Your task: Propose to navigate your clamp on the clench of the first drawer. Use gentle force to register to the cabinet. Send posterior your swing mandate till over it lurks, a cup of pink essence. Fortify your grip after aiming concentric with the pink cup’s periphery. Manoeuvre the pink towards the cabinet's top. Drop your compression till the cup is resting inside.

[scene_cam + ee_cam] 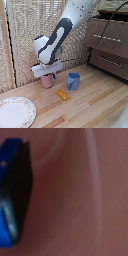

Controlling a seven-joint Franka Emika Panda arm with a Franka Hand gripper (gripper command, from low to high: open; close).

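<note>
Pink cup: one, upright on the table, directly under the tool.
Tool: low over the cup's rim; whether its fingers are clamped cannot be told.
Blue cup: one, just beside.
Yellow block: one.
Plate: one.
Drawers: two visible.

Claw over pink cup

Soft, even daylight in the exterior view; the wrist view is a close-up blur.
</note>
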